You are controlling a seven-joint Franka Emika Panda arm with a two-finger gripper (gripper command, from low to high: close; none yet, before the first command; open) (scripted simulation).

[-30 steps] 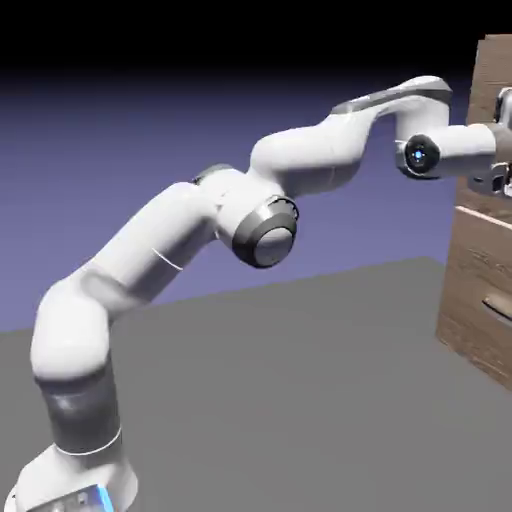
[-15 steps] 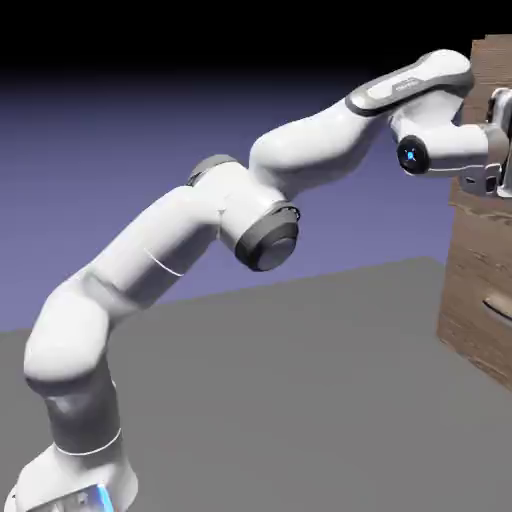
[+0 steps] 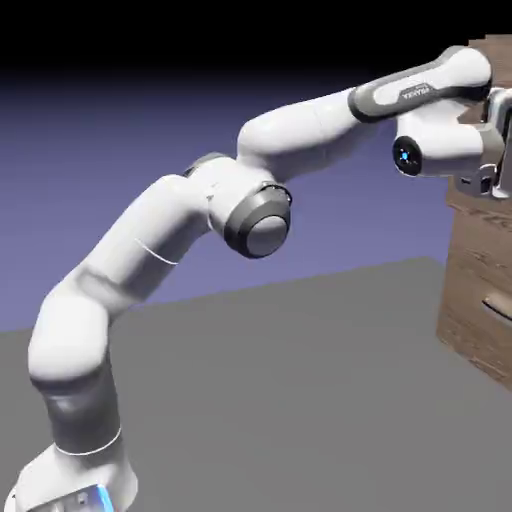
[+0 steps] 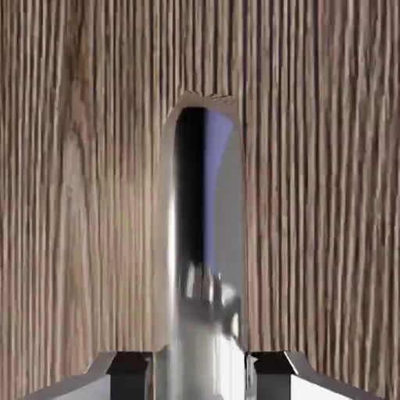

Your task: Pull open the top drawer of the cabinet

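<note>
The top drawer (image 4: 78,195) fills the hand view with vertical wood grain; its silvery handle (image 4: 201,258) is pinched by the end effector (image 4: 200,375). The cabinet (image 3: 480,300) stands at the right edge on a grey worktop (image 3: 300,400), against a blue-violet backdrop. The forearm's small lettering reads FRANKA.

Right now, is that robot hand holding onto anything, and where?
Yes: the gripper is shut on the silvery handle of the top drawer, around the handle's middle.
</note>
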